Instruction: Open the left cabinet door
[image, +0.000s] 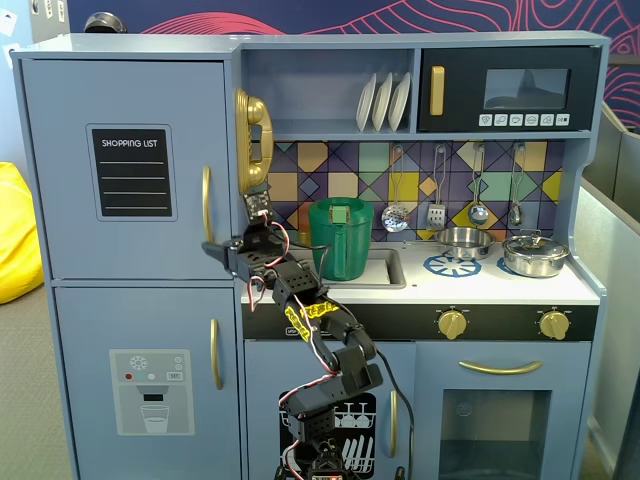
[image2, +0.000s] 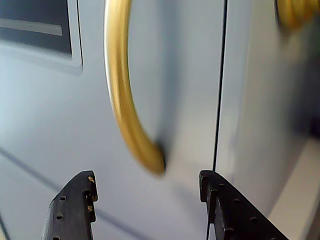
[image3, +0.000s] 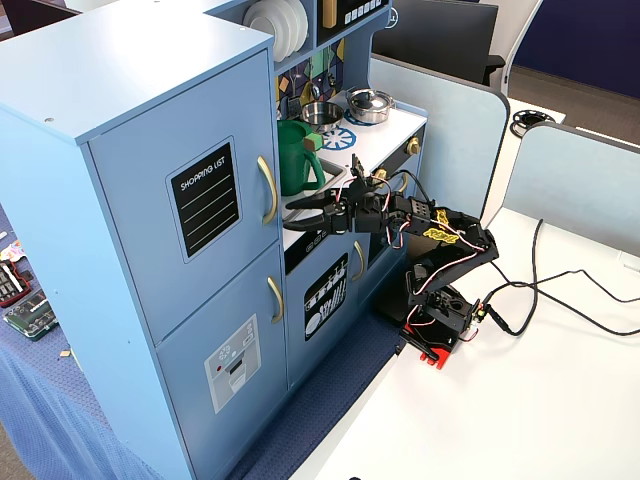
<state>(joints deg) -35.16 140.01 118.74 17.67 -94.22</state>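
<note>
The left cabinet door (image: 125, 170) (image3: 180, 205) is blue-grey with a black "SHOPPING LIST" panel (image: 132, 172) and appears to lie flush with the cabinet front. Its curved gold handle (image: 207, 205) (image3: 267, 188) (image2: 122, 105) runs vertically near the door's right edge. My gripper (image: 212, 247) (image3: 291, 212) (image2: 147, 187) is open just below and in front of the handle's lower end. In the wrist view the two black fingers (image2: 75, 207) stand wide apart, the handle's tip just above the gap and nothing between them. The door's seam shows as a thin dark line.
Below is a second blue-grey door with a water-dispenser graphic (image: 150, 390) and its own gold handle (image: 215, 353). A gold toy phone (image: 252, 135), a green pitcher (image: 340, 238) in the sink and pots (image: 535, 255) stand to the right. The arm base (image3: 437, 325) and cables (image3: 560, 290) lie on the white table.
</note>
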